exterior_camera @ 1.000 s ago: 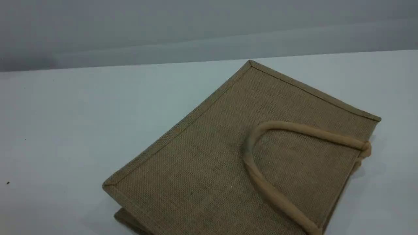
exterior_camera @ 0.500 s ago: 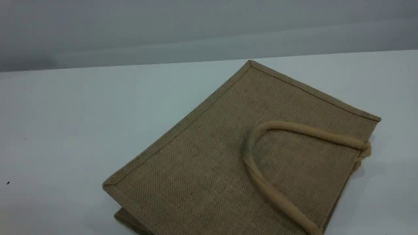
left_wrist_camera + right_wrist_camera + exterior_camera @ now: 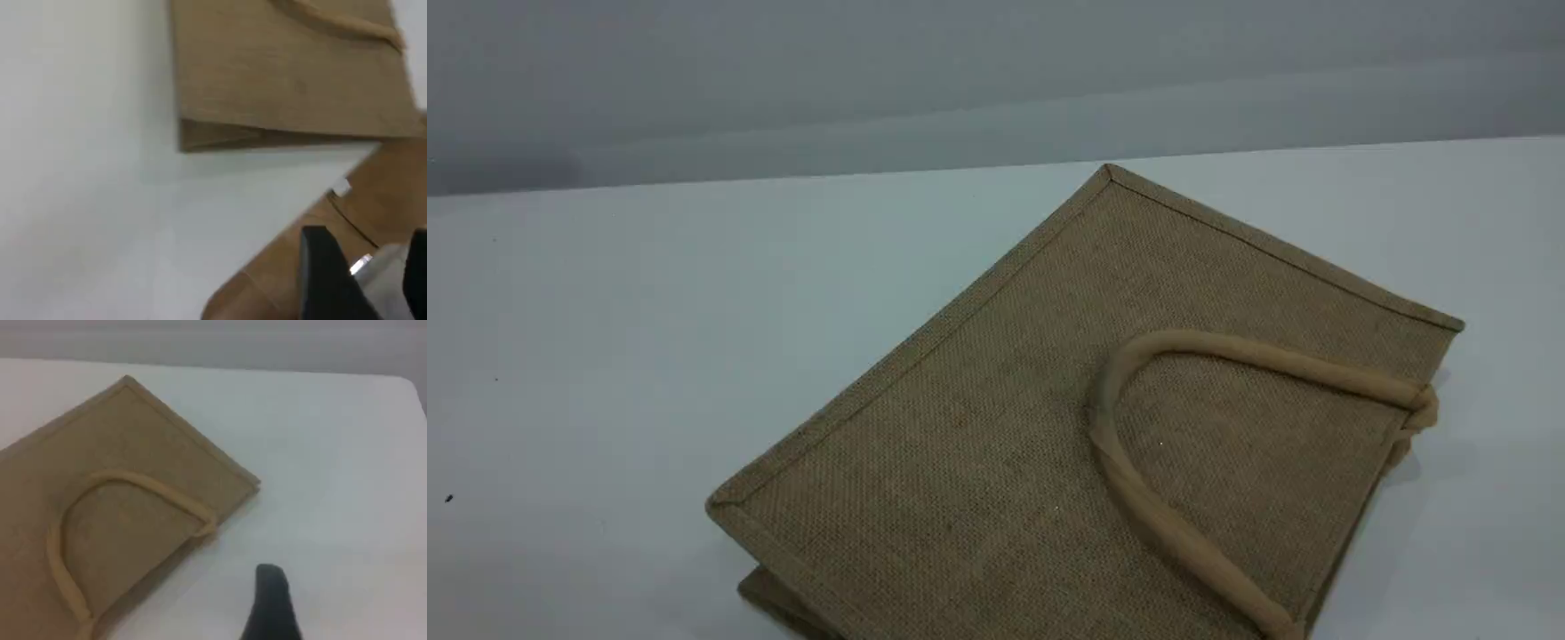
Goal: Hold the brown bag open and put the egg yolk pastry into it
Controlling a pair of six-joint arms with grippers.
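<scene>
The brown bag (image 3: 1005,427) lies flat on the white table (image 3: 605,356), right of centre, with one beige loop handle (image 3: 1272,363) resting on its upper face. Neither arm appears in the scene view. The left wrist view has the bag (image 3: 280,73) along its top; my left gripper (image 3: 367,235) hangs over the table's edge well short of it, both black fingertips apart and nothing between them. In the right wrist view the bag (image 3: 120,440) fills the left side, and my right gripper (image 3: 270,579), one dark fingertip showing, is off its right corner, holding nothing. The egg yolk pastry is out of view.
A grey wall rises behind the table's far edge. In the left wrist view the table ends at a diagonal edge, with brown floor (image 3: 393,180) beyond it. A small dark speck (image 3: 448,498) marks the table at far left.
</scene>
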